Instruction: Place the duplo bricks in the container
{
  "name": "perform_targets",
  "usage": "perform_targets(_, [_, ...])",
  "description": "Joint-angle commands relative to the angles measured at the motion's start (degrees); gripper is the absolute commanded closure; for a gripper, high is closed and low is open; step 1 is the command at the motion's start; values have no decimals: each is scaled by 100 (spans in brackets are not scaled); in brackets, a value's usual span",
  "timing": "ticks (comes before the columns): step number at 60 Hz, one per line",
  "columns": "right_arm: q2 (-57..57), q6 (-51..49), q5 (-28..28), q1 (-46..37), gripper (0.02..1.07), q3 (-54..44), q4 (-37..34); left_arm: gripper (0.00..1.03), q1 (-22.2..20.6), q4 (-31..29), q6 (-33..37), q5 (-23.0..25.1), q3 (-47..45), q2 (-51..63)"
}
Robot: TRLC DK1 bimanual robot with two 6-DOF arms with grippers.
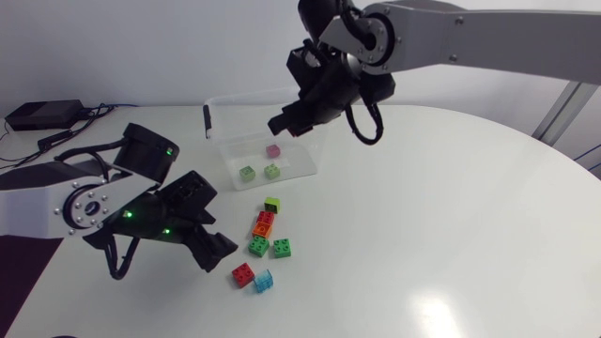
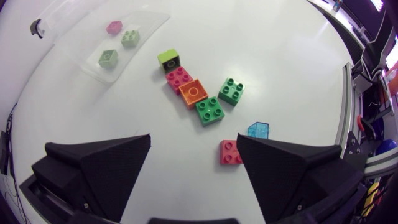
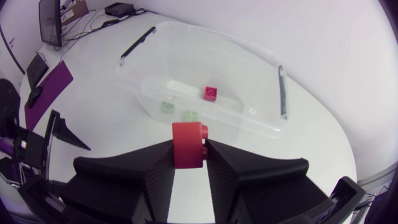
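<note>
Red brick [image 3: 188, 144], rigid light plastic (probably slick), clamped by studded top and underside in right jaws near container [image 3: 261, 118]; left jaws released.

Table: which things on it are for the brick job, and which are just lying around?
For the job: clear container; pink brick and two pale green bricks inside; red brick in right end effector; seven loose bricks ahead of left end effector.
Just lying about: black box with cables.
</note>
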Motion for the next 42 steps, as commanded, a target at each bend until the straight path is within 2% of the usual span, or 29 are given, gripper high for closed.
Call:
perform_targets(1, [232,206,56,-70,82,362,29,8,-101,-23,152,76,-197,273])
perform_targets(18, [742,259,65,-185,82,1223,-59,8,-470,74,301,84,-373,721])
perform_targets(42, [1296,294,83,-281,81,1847,-103,9,-619,364,362,120,-470,1134])
